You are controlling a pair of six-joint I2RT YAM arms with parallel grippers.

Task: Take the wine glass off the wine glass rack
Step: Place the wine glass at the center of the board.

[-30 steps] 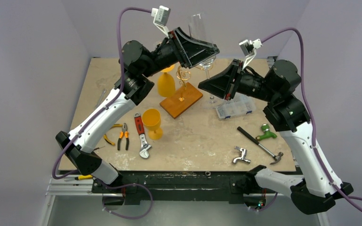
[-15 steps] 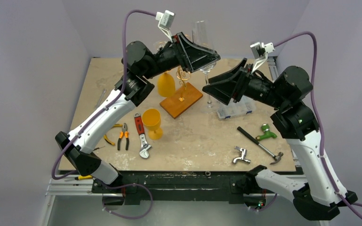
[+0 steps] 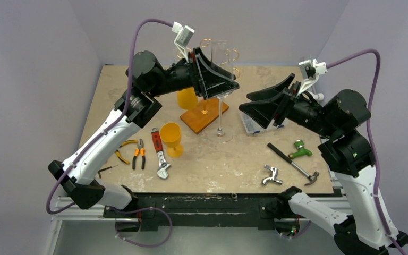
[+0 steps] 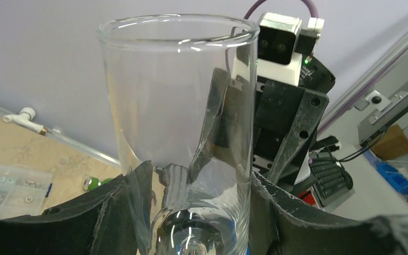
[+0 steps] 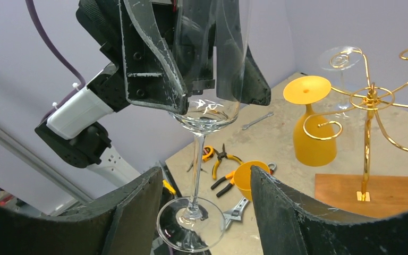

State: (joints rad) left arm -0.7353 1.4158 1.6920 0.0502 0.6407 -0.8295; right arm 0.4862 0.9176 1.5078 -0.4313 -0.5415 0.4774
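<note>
wine glass (image 5: 207, 114) is hanging upright, clear of the wine glass rack (image 5: 368, 138), which is standing just beyond the left gripper (image 3: 219, 79). that gripper is clamping the bowl from both sides, its arm reaching high and level. right gripper (image 3: 244, 102) is gaping wide and empty, its fingers off to the right of the glass, backed away from it.

Place: robotics lab test cell
Walls: plain lilac panels (image 3: 32, 79) enclosing the worktop (image 3: 218, 159)
Clutter: pliers (image 3: 138, 154), wrench (image 3: 160, 156), hammer (image 3: 293, 162), lower frame
Background: keyboard (image 4: 332, 178), right edge
</note>
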